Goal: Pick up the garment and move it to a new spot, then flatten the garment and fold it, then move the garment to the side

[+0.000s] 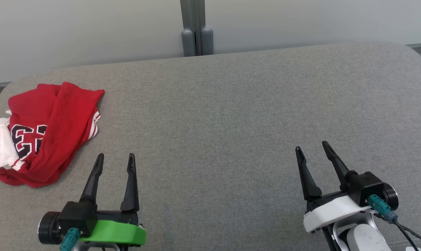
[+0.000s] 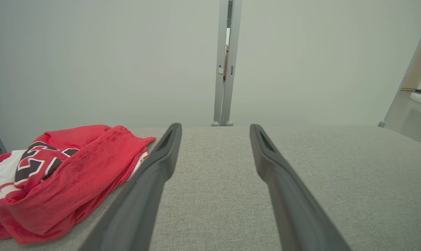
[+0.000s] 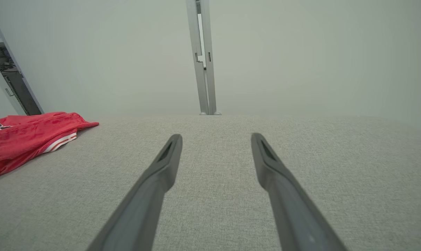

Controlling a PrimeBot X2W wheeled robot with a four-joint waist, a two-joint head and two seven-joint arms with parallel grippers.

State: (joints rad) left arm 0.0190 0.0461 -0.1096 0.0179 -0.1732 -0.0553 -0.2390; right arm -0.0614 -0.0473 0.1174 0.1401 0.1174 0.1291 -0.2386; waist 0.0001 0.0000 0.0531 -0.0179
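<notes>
A red garment (image 1: pixel 50 129) with white trim and dark numerals lies crumpled at the left end of the grey fabric surface (image 1: pixel 231 115). It also shows at the lower left of the left wrist view as the same red garment (image 2: pixel 64 177), and far left in the right wrist view as a red heap (image 3: pixel 25 139). My left gripper (image 1: pixel 115 158) hovers open just right of the garment's near edge, not touching it. Over the right part of the surface my right gripper (image 1: pixel 311 146) is open, holding nothing.
A pale wall with a grey vertical post (image 1: pixel 196 28) stands behind the surface's far edge. The surface's corners are rounded at the far left and far right. Bare grey fabric stretches across the middle between the grippers.
</notes>
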